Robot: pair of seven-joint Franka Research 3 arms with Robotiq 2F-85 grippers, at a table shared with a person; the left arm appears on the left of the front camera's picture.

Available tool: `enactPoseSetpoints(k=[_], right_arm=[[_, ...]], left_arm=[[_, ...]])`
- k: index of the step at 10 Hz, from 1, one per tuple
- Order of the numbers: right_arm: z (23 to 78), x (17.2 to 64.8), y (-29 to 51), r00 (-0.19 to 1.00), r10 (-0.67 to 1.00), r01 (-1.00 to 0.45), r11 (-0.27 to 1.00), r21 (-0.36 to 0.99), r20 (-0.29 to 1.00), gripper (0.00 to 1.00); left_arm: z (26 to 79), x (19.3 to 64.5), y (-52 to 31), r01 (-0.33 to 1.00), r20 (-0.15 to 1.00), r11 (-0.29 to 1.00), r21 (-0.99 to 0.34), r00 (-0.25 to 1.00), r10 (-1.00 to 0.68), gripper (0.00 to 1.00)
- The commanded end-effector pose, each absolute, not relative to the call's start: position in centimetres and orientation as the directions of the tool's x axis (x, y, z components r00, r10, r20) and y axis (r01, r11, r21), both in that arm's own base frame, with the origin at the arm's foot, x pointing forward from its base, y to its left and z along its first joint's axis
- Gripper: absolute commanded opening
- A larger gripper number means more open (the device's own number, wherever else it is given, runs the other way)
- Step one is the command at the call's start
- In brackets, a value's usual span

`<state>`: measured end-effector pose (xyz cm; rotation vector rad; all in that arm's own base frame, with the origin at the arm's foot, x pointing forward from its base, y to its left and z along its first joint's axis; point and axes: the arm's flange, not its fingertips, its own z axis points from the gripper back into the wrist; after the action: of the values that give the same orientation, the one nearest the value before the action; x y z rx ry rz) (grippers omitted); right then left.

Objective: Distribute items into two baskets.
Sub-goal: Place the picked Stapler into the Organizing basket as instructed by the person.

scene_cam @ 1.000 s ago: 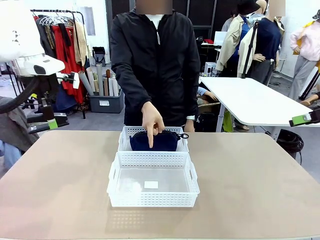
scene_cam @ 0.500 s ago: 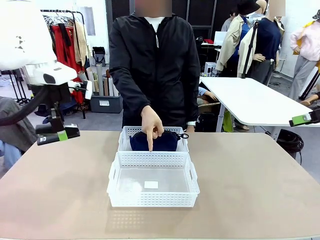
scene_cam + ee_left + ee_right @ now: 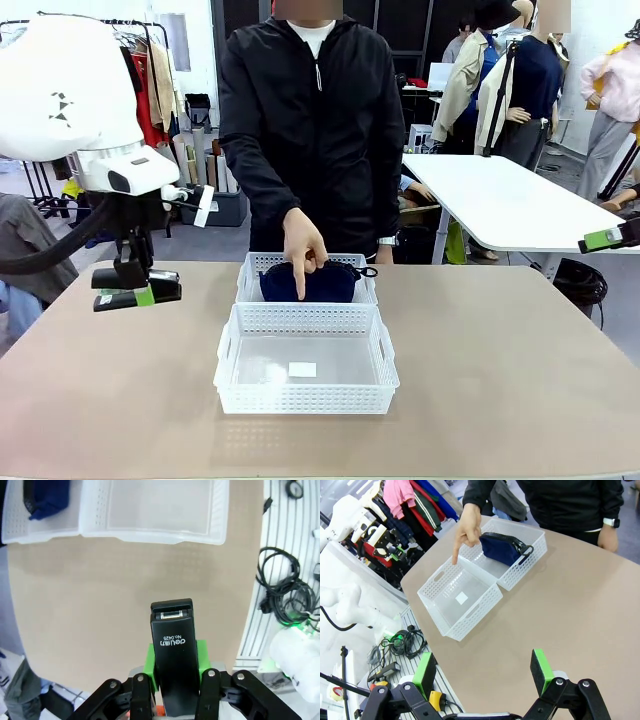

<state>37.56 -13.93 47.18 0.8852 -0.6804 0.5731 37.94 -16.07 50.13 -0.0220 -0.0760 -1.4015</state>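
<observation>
Black stapler (image 3: 173, 650) pinched in left gripper (image 3: 137, 288), above table (image 3: 500, 350) left of near basket (image 3: 305, 372). Navy pouch (image 3: 308, 283) in far basket (image 3: 258, 266) behind it, person's hand (image 3: 303, 243) pointing down. Right gripper (image 3: 485, 672) spread, unloaded.

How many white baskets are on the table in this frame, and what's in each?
2. The near basket is empty, and the person's hand points down toward it. The far basket, touching it behind, holds the navy pouch. The stapler is clamped in the left tool.
</observation>
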Motion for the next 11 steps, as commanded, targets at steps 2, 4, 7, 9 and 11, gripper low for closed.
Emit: enactPoseSetpoints(k=[2,4,7,9,11], right_arm=[[47.4,37.5,-13.9,0.656,0.172,-0.695,0.516,0.500,0.735,1.00],[47.4,37.5,-13.9,0.656,0.172,-0.695,0.516,0.500,0.735,1.00],[47.4,37.5,-13.9,0.656,0.172,-0.695,0.516,0.500,0.735,1.00],[47.4,37.5,-13.9,0.656,0.172,-0.695,0.516,0.500,0.735,1.00],[47.4,37.5,-13.9,0.656,0.172,-0.695,0.516,0.500,0.735,1.00]], left_arm=[[49.1,37.4,-17.0,0.999,0.119,0.048,0.019,0.046,-0.992,0.00],[48.8,37.5,-19.1,1.000,0.128,0.003,0.024,0.000,-0.992,0.00],[48.6,38.5,-22.9,0.998,0.103,0.030,0.060,0.024,-0.994,0.00],[48.4,39.1,-25.3,0.999,0.105,0.021,0.031,0.017,-0.994,0.00],[47.9,39.4,-27.8,0.999,0.111,0.031,0.032,0.027,-0.993,0.00]])
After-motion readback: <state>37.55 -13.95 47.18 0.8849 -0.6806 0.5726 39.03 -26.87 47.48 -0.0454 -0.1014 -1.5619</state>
